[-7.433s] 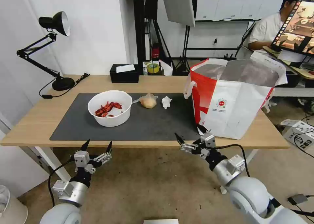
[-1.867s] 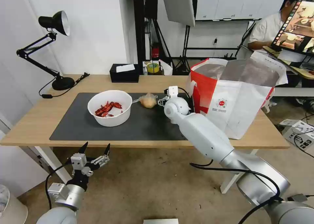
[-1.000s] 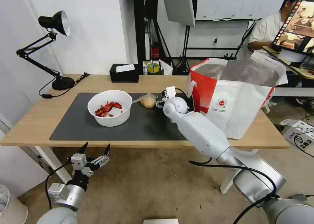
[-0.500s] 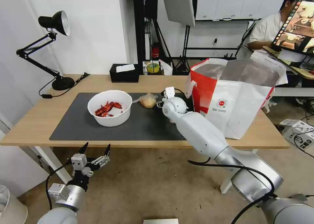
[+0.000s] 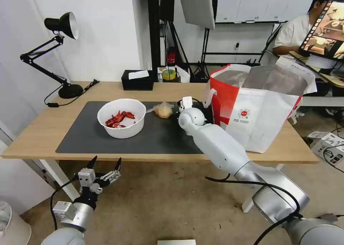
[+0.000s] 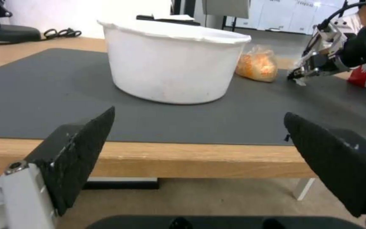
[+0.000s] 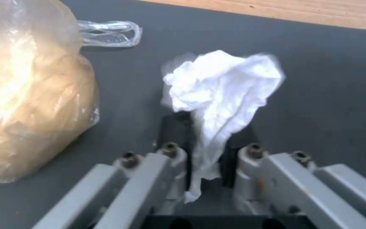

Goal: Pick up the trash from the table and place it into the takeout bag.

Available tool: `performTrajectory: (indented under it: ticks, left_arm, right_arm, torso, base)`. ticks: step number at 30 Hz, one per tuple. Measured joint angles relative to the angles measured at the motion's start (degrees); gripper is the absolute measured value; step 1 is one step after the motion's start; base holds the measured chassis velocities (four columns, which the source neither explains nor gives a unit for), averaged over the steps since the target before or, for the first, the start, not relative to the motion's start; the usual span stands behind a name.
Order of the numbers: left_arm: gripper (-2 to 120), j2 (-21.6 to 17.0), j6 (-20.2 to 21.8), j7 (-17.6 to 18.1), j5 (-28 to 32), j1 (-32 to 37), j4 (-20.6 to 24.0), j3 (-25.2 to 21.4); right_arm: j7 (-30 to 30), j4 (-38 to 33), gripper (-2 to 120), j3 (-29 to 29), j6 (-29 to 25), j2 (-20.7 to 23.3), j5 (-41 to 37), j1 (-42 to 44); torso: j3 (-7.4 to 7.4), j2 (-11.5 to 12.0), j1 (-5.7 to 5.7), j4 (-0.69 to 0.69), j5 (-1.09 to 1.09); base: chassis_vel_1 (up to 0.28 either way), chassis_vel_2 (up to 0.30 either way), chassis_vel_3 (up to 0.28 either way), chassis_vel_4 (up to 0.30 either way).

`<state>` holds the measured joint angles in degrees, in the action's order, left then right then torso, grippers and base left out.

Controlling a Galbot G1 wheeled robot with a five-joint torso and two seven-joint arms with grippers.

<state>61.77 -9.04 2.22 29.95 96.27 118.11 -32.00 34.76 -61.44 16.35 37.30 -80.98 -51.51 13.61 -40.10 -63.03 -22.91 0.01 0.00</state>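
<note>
- Right wrist view: the right gripper (image 7: 206,152) has its fingers (image 7: 176,133) pinched on the crumpled white tissue (image 7: 221,86), held over the dark mat (image 7: 318,79); the small clear bag of yellowish stuff (image 7: 30,92) lies just beside it.
- Head view: the right arm reaches across the bench (image 5: 43,130), its gripper (image 5: 183,107) between the small bag (image 5: 163,110) and the takeout bag (image 5: 258,105). Bare mat lies along the near edge.
- White bowl with red shells (image 5: 121,118) sits on the mat, apart from the small bag.
- Left wrist view: the left gripper (image 6: 200,159) hangs just above the level of the bench's front edge, fingers (image 6: 81,149) spread wide, facing the bowl (image 6: 170,63).
</note>
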Motion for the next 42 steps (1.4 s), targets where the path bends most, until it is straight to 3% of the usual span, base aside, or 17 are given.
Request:
performTrajectory:
  ticks: [3, 14, 26, 30, 33, 40, 42]
  left_arm:
    - [100, 0.0, 0.0, 0.0, 0.0, 0.1, 0.1, 0.0]
    - [100, -0.1, -0.1, 0.0, 0.2, 0.5, 0.6, -0.2]
    - [100, -0.1, -0.2, 0.1, 0.2, 0.8, 1.0, -0.4]
    - [100, 0.0, -0.2, 0.1, 0.3, 1.1, 1.1, -0.5]
    - [100, 0.3, -0.2, 0.1, 0.2, 1.4, 1.3, -0.5]
    - [100, 0.6, -0.2, 0.1, 0.1, 1.5, 1.5, -0.3]
    - [100, 0.6, -0.2, 0.1, 0.1, 1.5, 1.5, -0.3]
  right_arm:
    - [0.2, -0.2, 1, 0.0, 0.0, 0.1, 0.0, 0.2]
    - [1.7, -6.3, 0, 0.0, 0.1, 3.5, -0.3, 2.6]
    - [1.2, -27.2, 0, -0.3, -1.9, 15.4, 4.0, 8.5]
    - [0.6, -31.3, 0, -0.6, -2.9, 17.4, 5.4, 10.3]
    - [-0.7, -36.6, 0, -1.6, -6.0, 19.0, 6.5, 13.7]
    - [-5.8, -39.7, 0, -3.2, -16.4, 19.8, 10.6, 19.4]
    - [-5.8, -39.7, 0, -3.2, -16.4, 19.8, 10.6, 19.4]
  torso:
    - [0.00, 0.0, 0.00, -0.03, 0.00]
    - [-0.02, 0.0, -0.01, -0.03, 0.00]
    - [-0.02, 0.0, -0.01, -0.03, 0.00]
    - [-0.01, 0.0, -0.01, -0.02, 0.00]
    - [-0.01, 0.0, 0.00, -0.02, 0.00]
    - [-0.01, 0.0, 0.00, -0.01, 0.00]
    - [-0.01, 0.0, 0.00, -0.01, 0.00]
  base:
    - [0.000, 0.000, 0.000, 0.000]
    - [0.000, 0.000, 0.000, 0.000]
    - [0.000, 0.000, 0.000, 0.000]
    - [0.000, 0.000, 0.000, 0.000]
    - [0.000, 0.000, 0.000, 0.000]
    - [0.000, 0.000, 0.000, 0.000]
    - [0.000, 0.000, 0.000, 0.000]
